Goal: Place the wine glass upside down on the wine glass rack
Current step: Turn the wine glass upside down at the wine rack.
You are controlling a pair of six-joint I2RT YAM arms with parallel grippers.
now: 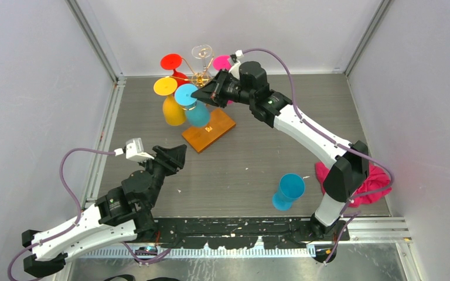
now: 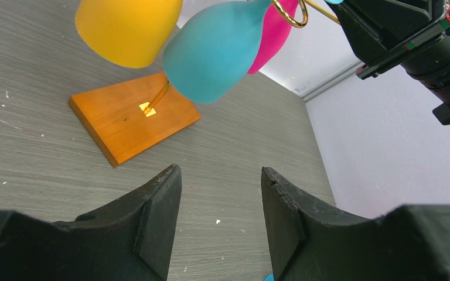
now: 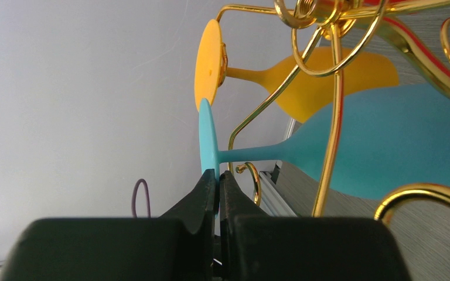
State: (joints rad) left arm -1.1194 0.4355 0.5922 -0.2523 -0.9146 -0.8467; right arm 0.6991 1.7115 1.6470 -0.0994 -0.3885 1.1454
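The wine glass rack [image 1: 201, 76] is gold wire on an orange-brown wooden base [image 1: 211, 131] at the back of the table. My right gripper [image 1: 198, 93] is shut on the foot rim of a light-blue wine glass [image 1: 197, 113], which it holds upside down at the rack's near side. In the right wrist view the gripper [image 3: 218, 175] pinches the foot edge, and the glass [image 3: 387, 140] has its stem among the gold wire arms [image 3: 333, 117]. I cannot tell whether the stem rests on one. My left gripper [image 1: 179, 155] is open and empty, high over the table [image 2: 220, 181].
Red [image 1: 173, 61], yellow [image 1: 173, 108], pink [image 1: 223, 61] and clear [image 1: 201, 51] glasses hang on the rack. A second blue glass [image 1: 289, 190] stands near the front right beside a pink cloth [image 1: 366, 184]. Walls enclose the table on three sides.
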